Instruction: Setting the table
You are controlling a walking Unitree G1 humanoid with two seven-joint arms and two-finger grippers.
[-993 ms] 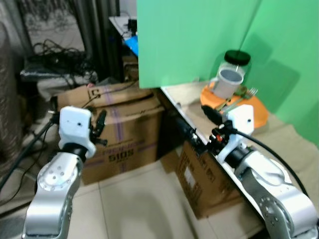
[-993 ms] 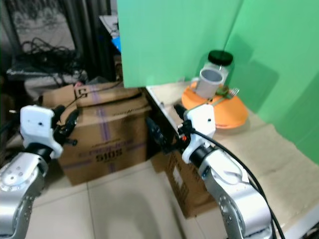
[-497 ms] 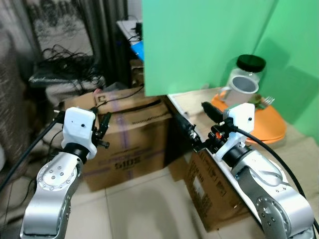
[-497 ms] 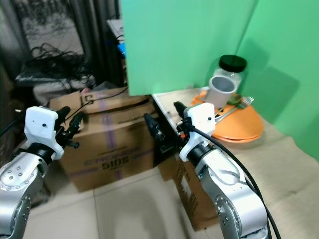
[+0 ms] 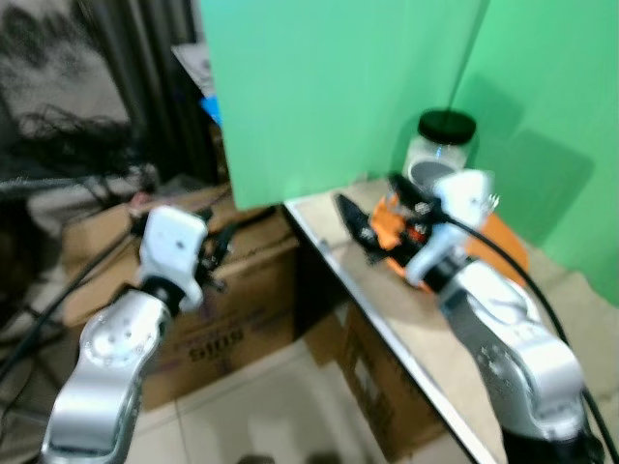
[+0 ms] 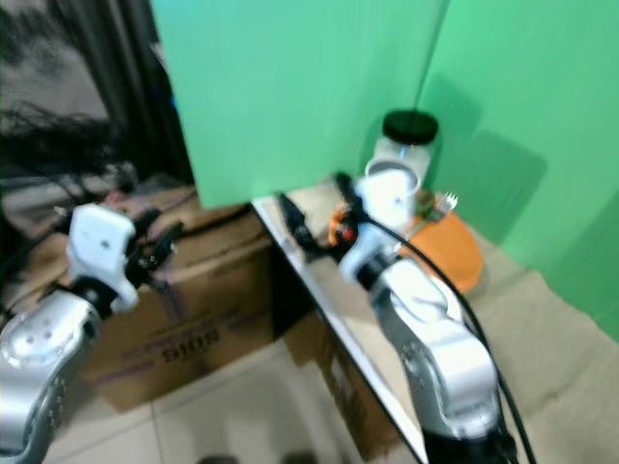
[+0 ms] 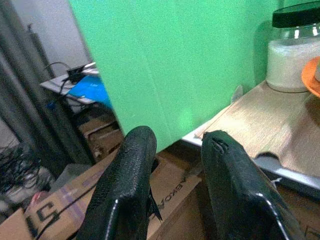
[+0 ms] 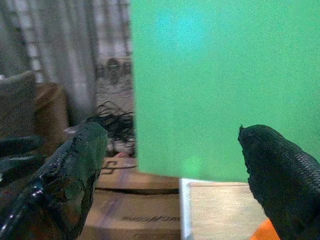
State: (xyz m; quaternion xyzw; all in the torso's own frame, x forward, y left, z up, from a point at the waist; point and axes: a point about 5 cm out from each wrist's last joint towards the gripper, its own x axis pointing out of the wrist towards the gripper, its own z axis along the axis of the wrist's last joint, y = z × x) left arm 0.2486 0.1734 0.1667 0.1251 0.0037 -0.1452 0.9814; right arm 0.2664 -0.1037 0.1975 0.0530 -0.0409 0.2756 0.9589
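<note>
1. Table (image 5: 406,319): light wood top with a pale metal edge, running from the foot of the green backdrop toward the near right; a beige cloth (image 6: 542,319) lies over its near right part.
2. Orange plate (image 6: 455,253): flat on the table near the far corner, just in front of the jar, partly hidden by the right arm. A fork (image 6: 443,202) rests on its far edge, tines up toward the backdrop.
3. Pale mug (image 6: 387,179): on the plate's far side, beside the jar; largely covered by the white wrist housing, blurred.
4. Glass jar (image 5: 437,145): black lid, white contents, upright on the table against the green backdrop (image 5: 329,87).
5. Right gripper (image 5: 375,208): above the table's far corner, just beside the plate's near-left edge; fingers spread wide, nothing between them. Right wrist view: two black fingers (image 8: 65,170) far apart, backdrop and table edge in the gap.
6. Left gripper (image 5: 219,253): off the table, over a cardboard box (image 5: 232,309) on the floor, well apart from the plate; fingers parted with a narrow gap, empty. Left wrist view: the jar (image 7: 294,47) and plate rim beyond the fingers.
7. Surroundings: second cardboard box (image 5: 387,387) under the table edge; dark curtain and tangled cables (image 5: 68,155) behind the left arm; tiled floor (image 5: 271,406). Eye views motion-blurred.
</note>
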